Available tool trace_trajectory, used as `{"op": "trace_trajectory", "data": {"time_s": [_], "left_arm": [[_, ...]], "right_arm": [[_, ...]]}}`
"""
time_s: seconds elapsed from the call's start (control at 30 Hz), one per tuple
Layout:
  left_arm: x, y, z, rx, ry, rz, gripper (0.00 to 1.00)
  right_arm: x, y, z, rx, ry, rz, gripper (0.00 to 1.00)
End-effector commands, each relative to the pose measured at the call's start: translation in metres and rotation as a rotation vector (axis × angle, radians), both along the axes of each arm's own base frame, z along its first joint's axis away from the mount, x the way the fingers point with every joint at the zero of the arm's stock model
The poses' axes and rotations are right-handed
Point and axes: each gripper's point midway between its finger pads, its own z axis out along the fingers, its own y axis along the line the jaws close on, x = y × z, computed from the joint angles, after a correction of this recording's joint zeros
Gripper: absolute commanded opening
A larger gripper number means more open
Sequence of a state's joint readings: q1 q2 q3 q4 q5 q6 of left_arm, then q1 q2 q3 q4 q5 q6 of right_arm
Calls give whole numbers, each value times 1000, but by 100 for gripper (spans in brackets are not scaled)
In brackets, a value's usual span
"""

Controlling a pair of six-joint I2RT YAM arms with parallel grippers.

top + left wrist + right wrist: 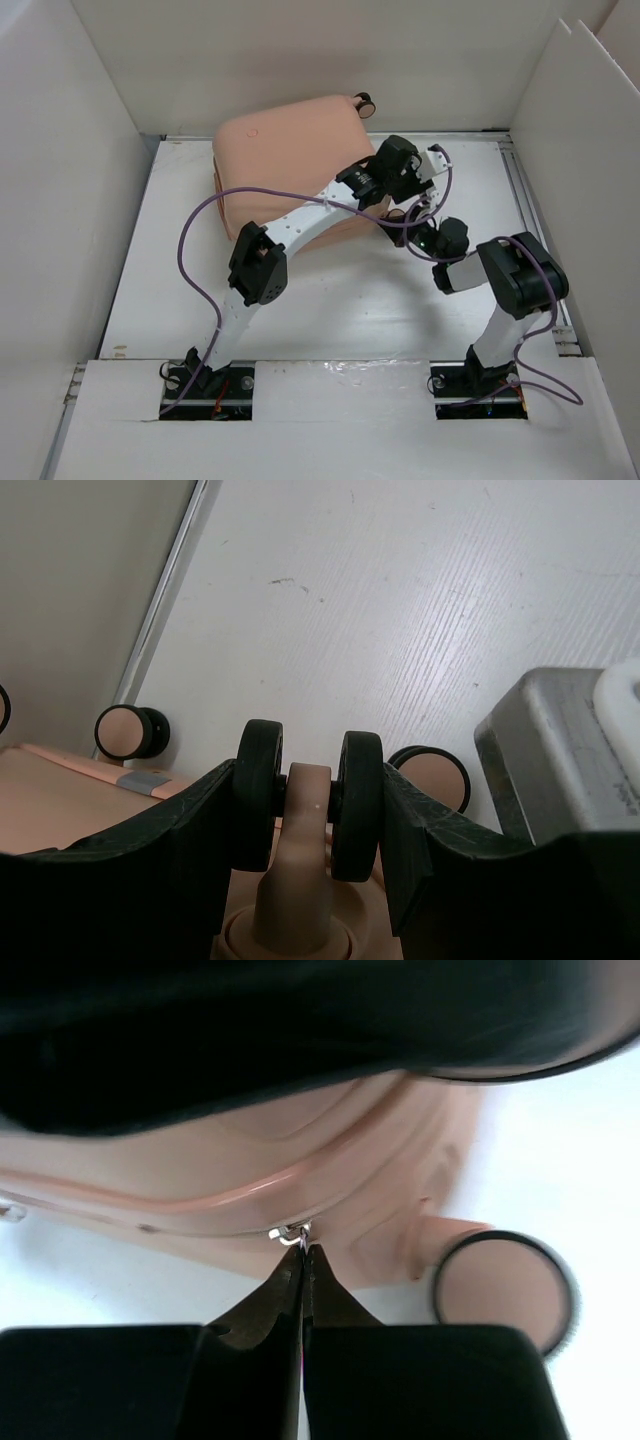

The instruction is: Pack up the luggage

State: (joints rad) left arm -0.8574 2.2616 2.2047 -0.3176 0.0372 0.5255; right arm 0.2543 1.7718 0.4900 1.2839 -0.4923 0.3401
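while the luggage (290, 150) is lying closed at the far side of the table (350, 310), the left gripper (312, 790) is clamping a twin wheel (360, 800) at the case's corner; the right gripper (303, 1260) is pinching the silver zipper pull (290, 1233) between pressed-together tips.

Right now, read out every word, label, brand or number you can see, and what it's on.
No readable text in any view.
Salmon-pink hard-shell suitcase: one small round mark on its shell, too small to read.
Its black twin wheel and the white table: nothing printed.
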Motion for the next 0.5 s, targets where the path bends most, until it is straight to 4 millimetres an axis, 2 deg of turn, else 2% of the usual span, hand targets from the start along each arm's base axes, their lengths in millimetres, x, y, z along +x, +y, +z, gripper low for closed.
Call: {"op": "trace_trajectory", "data": {"time_s": [0.0, 0.03, 0.07, 0.17, 0.2, 0.23, 0.27, 0.3, 0.37, 0.47], "left_arm": [[14, 50, 99, -147, -86, 160, 0], [15, 55, 96, -139, -74, 161, 0], [13, 55, 101, -149, -76, 150, 0], [3, 56, 99, -135, -44, 119, 0], [-1, 58, 97, -128, -33, 111, 0], [-3, 60, 104, -137, -41, 110, 0], [-3, 60, 96, -125, -30, 111, 0], [-6, 60, 96, -126, -25, 101, 0], [-11, 62, 97, -121, -12, 89, 0], [-19, 61, 90, -110, 19, 59, 0]], "right_arm": [[43, -52, 56, 16, -149, -271, 0], [47, -61, 46, -23, -104, -303, 0], [52, -64, 58, -57, -138, -318, 0], [67, -79, 53, -124, -100, -342, 0], [75, -82, 60, -122, -110, -352, 0], [78, -87, 63, -122, -111, -354, 0], [82, -96, 57, -126, -101, -375, 0], [86, -98, 53, -115, -91, -370, 0], [98, -97, 58, -91, -100, -357, 0], [108, -99, 39, -66, -57, -330, 0]]}}
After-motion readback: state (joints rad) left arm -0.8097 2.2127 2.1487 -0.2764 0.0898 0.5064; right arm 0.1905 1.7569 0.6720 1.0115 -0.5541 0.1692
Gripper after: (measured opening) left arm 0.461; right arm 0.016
